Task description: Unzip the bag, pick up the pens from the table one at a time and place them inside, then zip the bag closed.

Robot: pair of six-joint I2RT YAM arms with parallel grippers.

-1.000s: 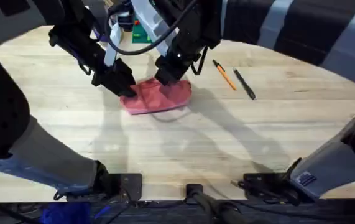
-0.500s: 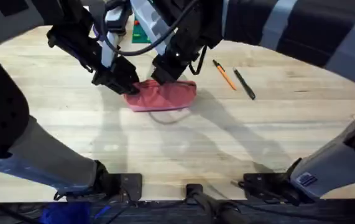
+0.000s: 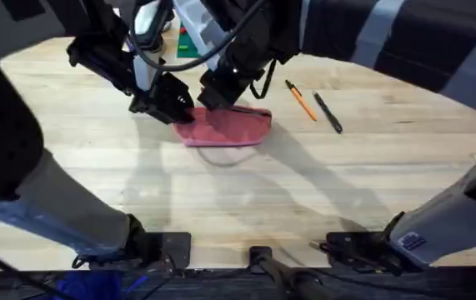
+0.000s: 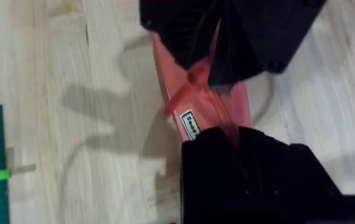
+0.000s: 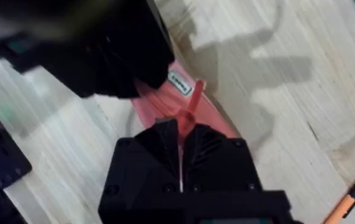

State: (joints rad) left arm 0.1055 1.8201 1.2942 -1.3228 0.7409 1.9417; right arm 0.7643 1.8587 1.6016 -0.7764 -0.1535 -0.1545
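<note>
The small pink-red soft fabric pouch (image 3: pixel 225 127) is held up above the pale plank table (image 3: pixel 246 200), between the two black hands. A second ago it sat bunched and shorter; now it is drawn out longer and flatter, its right end nearer the pens. The left hand (image 3: pixel 177 112) pinches the pouch's left end, holding it up. The right hand (image 3: pixel 212 98) has its fingers pressed together on a thin pink strip that looks like the zipper pull (image 5: pixel 188 112), though the wrist view is too crowded to be sure. Stretching the fabric taut suggests the unzip step is under way, and I cannot tell how far the zipper has opened. The slim orange pen with a dark tip (image 3: pixel 301 101) and the slim black pen (image 3: pixel 328 112) lie side by side, well apart from the pouch, not yet picked up.
</note>
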